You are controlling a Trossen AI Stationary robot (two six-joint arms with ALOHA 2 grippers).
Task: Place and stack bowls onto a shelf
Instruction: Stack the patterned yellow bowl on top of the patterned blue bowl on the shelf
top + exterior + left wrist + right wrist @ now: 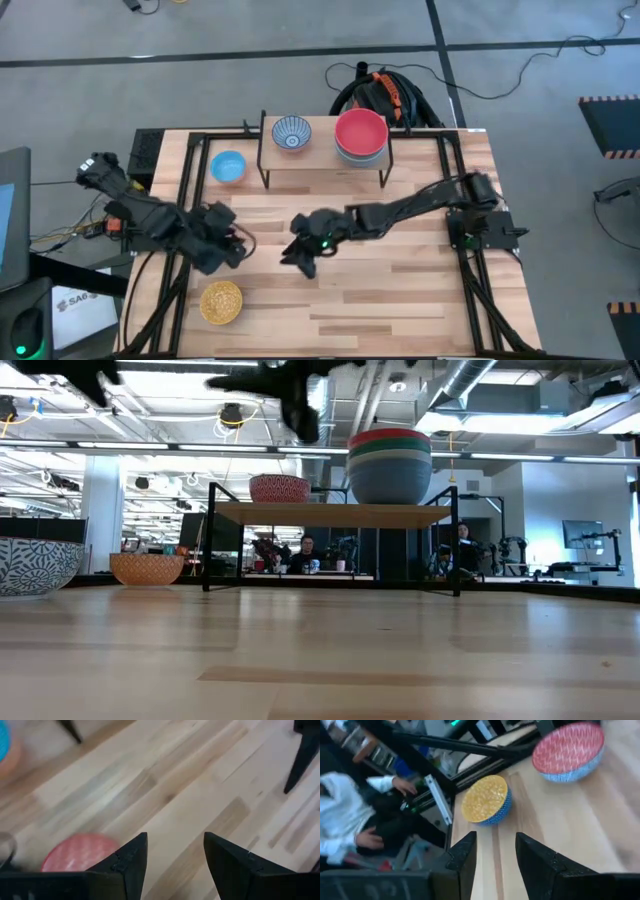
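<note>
The shelf [325, 160] stands at the table's far side. On it are a blue-white patterned bowl [291, 131] and a stack of bowls with a red one on top [361, 133]. A light blue bowl [228, 167] sits on the table left of the shelf, and a yellow bowl [221, 302] sits near the front left. My left gripper [175, 837] hangs open over the table beside a red bowl [80, 854], which the left arm hides in the high view. My right gripper [495, 835] is open at mid-table [300, 257], pointing toward the yellow bowl [486, 800] and the red bowl [569, 751].
Black frame rails [185, 200] run along the table's left and right sides. In the right wrist view a person in a white sleeve [350, 815] sits beyond the table's left edge. Bare wood [400, 300] lies at the front right.
</note>
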